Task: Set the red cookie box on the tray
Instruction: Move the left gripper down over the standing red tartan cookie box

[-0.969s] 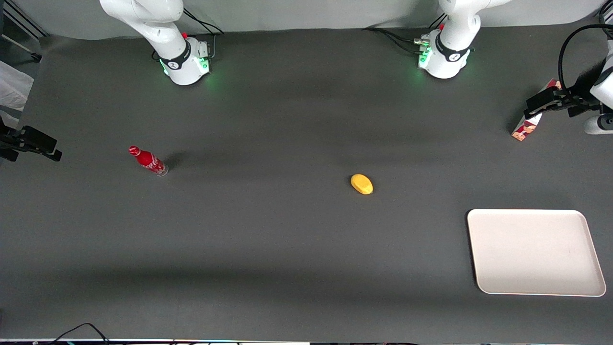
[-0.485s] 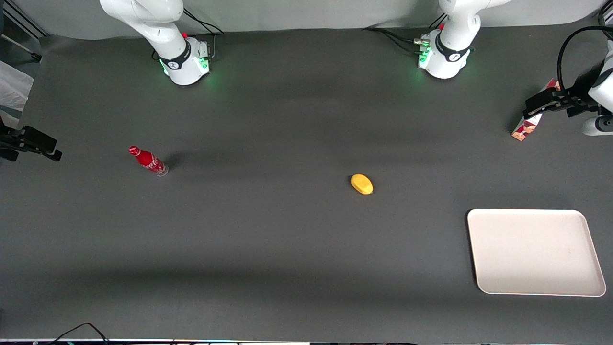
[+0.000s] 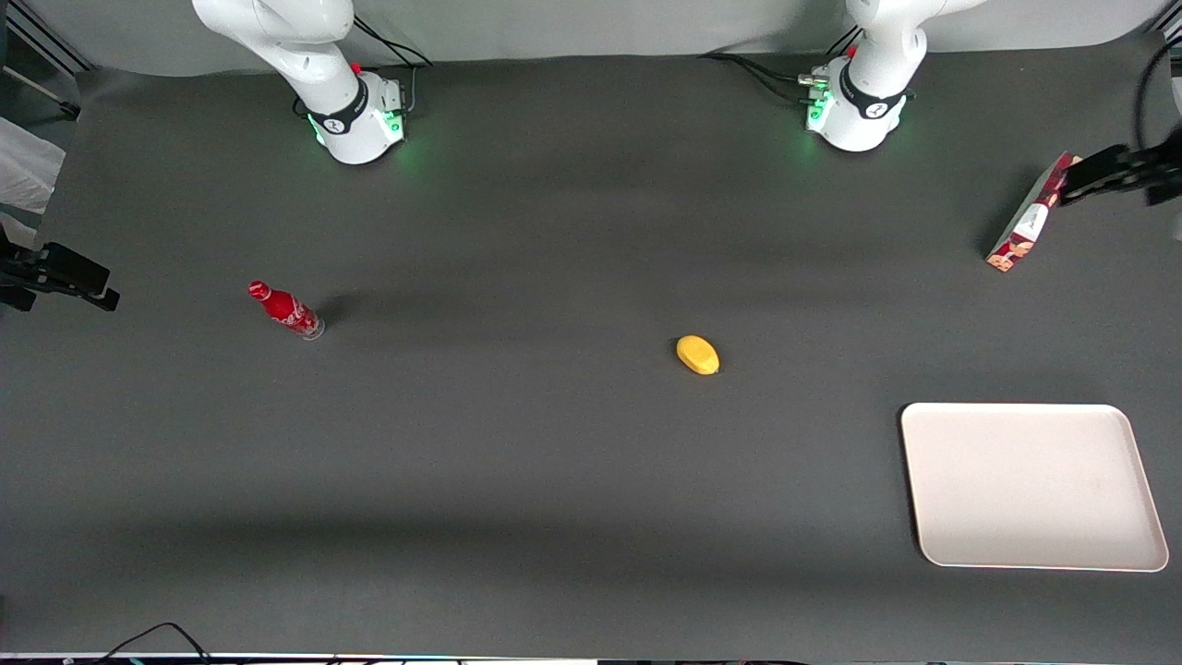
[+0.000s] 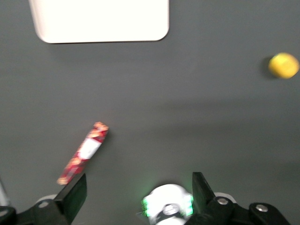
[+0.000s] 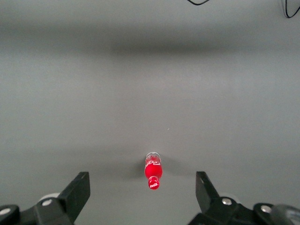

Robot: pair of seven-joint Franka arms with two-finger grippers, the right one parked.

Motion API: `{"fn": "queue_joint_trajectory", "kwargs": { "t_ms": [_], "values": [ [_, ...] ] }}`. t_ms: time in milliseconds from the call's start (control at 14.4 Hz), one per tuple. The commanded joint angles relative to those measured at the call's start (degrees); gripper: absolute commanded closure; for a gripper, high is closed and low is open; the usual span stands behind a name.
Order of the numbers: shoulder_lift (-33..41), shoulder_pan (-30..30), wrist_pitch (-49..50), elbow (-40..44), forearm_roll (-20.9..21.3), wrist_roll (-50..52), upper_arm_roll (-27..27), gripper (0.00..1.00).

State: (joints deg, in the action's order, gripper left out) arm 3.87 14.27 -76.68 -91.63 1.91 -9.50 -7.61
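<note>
The red cookie box (image 3: 1027, 222) is on the table toward the working arm's end, farther from the front camera than the tray (image 3: 933, 489). It also shows in the left wrist view (image 4: 83, 152) as a slim dark red carton with a white patch. The cream-white tray lies flat with nothing on it and also shows in the left wrist view (image 4: 101, 21). My left gripper (image 3: 1079, 180) hovers above the table beside the box's top end, apart from it. In the left wrist view the gripper (image 4: 138, 192) is open with nothing between its fingers.
A yellow lemon-like object (image 3: 697, 355) lies mid-table, also in the left wrist view (image 4: 283, 65). A red soda bottle (image 3: 284, 309) stands toward the parked arm's end. The working arm's base (image 3: 854, 106) sits out of the front camera's view.
My left gripper has drawn away from the cookie box toward the table's end, so the box shows uncovered. The box, tray, lemon and bottle have not moved.
</note>
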Motion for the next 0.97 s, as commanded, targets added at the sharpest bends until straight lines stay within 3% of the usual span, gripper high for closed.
{"fn": "queue_joint_trajectory", "kwargs": {
  "t_ms": [0,277,554,900],
  "values": [
    [1.0,0.1,2.1,-0.4,5.1,-17.8,7.7,0.00],
    [2.4,0.3,-4.1,-12.5,8.4,-34.8,16.5,0.00],
    [7.4,0.3,-19.3,-32.7,13.4,-44.5,24.9,0.00],
    [9.9,0.3,-41.1,-51.5,14.9,-52.4,35.4,0.00]
  ]
}}
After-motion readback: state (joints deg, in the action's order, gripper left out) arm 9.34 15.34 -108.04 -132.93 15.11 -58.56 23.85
